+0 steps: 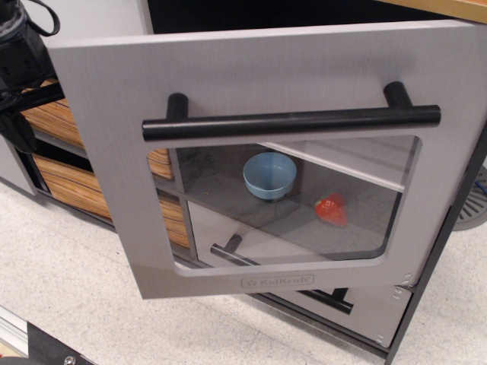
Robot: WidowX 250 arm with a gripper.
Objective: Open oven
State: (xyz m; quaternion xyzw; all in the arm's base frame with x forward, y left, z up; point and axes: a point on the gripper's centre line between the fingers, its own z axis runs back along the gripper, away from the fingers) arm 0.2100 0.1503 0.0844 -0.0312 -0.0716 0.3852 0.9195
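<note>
The oven's silver-grey door (pixel 251 68) fills the view and stands swung partly open, hinged on its right side. Its long black bar handle (pixel 289 123) runs above the clear window, and the KidKraft label (pixel 278 281) is at the bottom. Through the window I see a grey shelf (pixel 342 163), a blue bowl (pixel 269 175) and a red strawberry-like toy (pixel 331 207). My black gripper (pixel 17 68) is at the far left edge, just left of the door's free edge, mostly cut off. Its jaws do not show clearly.
Wood-grain drawers (pixel 65 125) sit behind the gripper at the left. A smaller grey drawer with a black handle (pixel 358 308) lies under the oven door. Speckled floor (pixel 76 289) spreads below. A round ribbed object (pixel 475 198) is at the right edge.
</note>
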